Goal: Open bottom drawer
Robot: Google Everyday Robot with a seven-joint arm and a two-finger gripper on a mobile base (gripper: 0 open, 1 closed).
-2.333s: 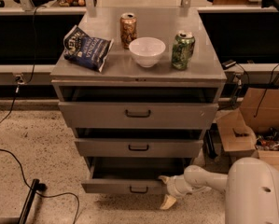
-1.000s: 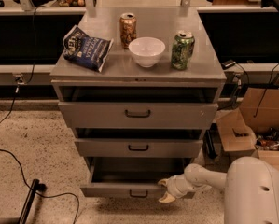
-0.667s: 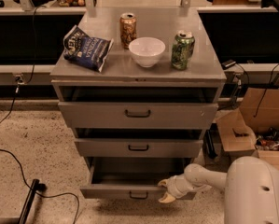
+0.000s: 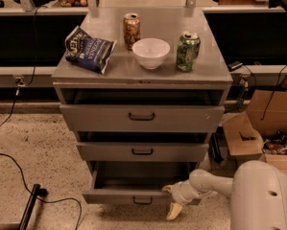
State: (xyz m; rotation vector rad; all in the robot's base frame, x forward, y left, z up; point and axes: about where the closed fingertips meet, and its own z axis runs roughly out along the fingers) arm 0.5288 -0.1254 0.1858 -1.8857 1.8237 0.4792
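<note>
The grey cabinet has three drawers. The bottom drawer (image 4: 124,197), with the slimmest front and a small dark handle (image 4: 142,201), is pulled well out, and its dark inside shows. My gripper (image 4: 171,200) is at the right part of its front panel. One pale finger (image 4: 167,189) sits at the panel's top edge and the other (image 4: 173,211) hangs down in front of it, with the fingers wide open. The white arm runs back to the right. The middle drawer (image 4: 142,152) and the top drawer (image 4: 141,117) also stand slightly out.
On the cabinet top lie a chip bag (image 4: 89,43), a brown can (image 4: 131,30), a white bowl (image 4: 151,52) and a green can (image 4: 187,51). Cardboard boxes (image 4: 270,123) stand at the right. A black cable (image 4: 18,171) and a black bar (image 4: 30,206) lie on the floor at the left.
The bottom drawer has slid a little further out toward the camera, and my gripper has come forward with it on the front panel.
</note>
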